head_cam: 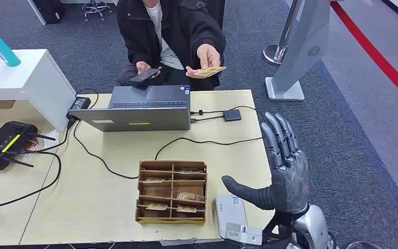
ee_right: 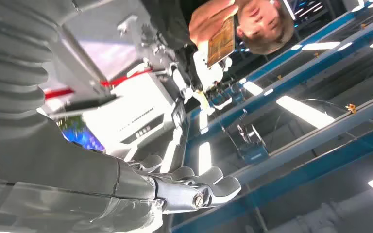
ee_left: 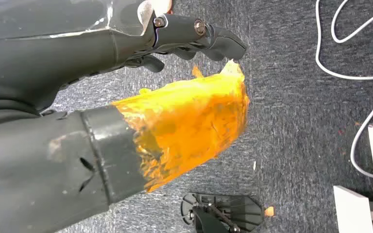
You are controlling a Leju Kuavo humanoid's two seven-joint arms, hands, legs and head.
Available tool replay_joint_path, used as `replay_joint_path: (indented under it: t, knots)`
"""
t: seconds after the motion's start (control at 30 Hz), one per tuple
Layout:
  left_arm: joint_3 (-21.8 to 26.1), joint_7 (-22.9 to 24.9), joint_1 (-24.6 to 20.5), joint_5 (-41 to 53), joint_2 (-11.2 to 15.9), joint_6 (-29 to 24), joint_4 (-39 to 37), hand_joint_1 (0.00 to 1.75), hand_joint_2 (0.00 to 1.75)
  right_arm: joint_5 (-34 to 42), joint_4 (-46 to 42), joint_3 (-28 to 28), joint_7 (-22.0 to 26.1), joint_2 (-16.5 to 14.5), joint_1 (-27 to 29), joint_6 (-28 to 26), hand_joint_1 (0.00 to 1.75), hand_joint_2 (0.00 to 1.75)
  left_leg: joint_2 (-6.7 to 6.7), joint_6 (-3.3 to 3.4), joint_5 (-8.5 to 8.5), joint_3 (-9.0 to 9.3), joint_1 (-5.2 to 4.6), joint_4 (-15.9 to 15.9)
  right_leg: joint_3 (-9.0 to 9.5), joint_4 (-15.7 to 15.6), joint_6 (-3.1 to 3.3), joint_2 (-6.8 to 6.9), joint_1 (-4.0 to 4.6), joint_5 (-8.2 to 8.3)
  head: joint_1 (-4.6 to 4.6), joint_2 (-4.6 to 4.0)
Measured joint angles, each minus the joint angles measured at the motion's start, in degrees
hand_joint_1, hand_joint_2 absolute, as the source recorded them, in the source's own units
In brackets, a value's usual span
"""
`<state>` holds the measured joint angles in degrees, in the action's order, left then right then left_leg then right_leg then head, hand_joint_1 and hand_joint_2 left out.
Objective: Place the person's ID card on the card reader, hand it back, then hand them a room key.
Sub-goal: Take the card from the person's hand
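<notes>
From the head view, the right robot hand (head_cam: 285, 166) stood raised over the counter (head_cam: 103, 202) edge, fingers straight and apart, thumb out, holding nothing. A person's hand (head_cam: 207, 56) held the card (head_cam: 210, 71) out beyond the laptop (head_cam: 140, 111). The card reader (head_cam: 236, 218) lay beside the wooden tray (head_cam: 172, 192).

The left wrist view showed the left robot hand (ee_left: 126, 73) over carpet, fingers extended, thumb wrapped in orange tape (ee_left: 194, 126), gripping nothing.

The right wrist view showed the card (ee_right: 221, 41) well beyond the outstretched fingers (ee_right: 213, 182).

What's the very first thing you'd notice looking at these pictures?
The robot's big silver right hand, held up open at the table's right edge with its fingers spread. Across the pale wooden table, a person in a black jacket holds out a small tan ID card. Between them sits a brown wooden compartment tray.
</notes>
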<state>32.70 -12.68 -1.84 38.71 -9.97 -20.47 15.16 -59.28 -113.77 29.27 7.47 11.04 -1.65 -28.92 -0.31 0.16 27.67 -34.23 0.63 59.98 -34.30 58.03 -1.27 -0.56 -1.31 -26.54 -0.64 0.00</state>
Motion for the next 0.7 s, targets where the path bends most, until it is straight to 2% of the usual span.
replay_joint_path:
  t: [0.7]
  knots:
    - [0.0, 0.2, -0.1, 0.5, -0.2, 0.2, 0.0, 0.00, 0.00, -1.5, 2.0, 0.5, -1.1, 1.0, -1.9, 0.0, 0.00, 1.75, 0.00, 0.00, 0.01, -0.01, 0.00, 0.0, -0.01, 0.0, 0.00, 0.00, 0.00, -0.02, 0.01, 0.00]
